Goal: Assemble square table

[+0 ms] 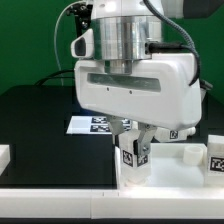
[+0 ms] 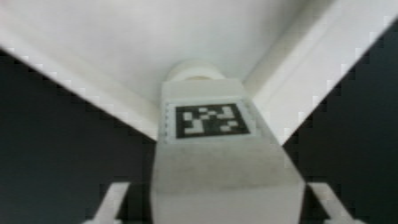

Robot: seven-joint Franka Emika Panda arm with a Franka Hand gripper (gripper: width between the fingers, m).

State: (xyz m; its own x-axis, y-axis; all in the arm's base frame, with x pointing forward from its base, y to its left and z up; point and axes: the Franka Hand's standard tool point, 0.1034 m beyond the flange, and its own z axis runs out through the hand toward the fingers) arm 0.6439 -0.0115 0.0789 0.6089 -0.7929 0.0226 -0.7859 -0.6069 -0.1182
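1. Exterior view first: the gripper [image 1: 133, 150] sits just right of centre, low in the frame, and we see it clenched on a leg [image 1: 131, 158], tag facing us.
2. That leg is held upright at the near-left corner of the table top [image 1: 175, 172], the white tray along the lower right of the frame. We cannot tell from here whether leg and tray are touching.
3. Behind the gripper, the marker board [image 1: 88, 125] lies flat on the black desk [image 1: 40, 110]. One spare leg waits at the right edge, beside the tray.
4. Wrist view now: the leg [image 2: 210, 120] runs out from between the fingers [image 2: 116, 202], and its far end points straight into the corner where two raised rims of the table top [image 2: 98, 75] meet.
5. Our call: this is the leg-insertion step, with the leg lined up on its corner socket.
6. Next, we reckon, comes the release in that corner, with the leg left square to the tray. Any tilt risks jamming it against the rim.
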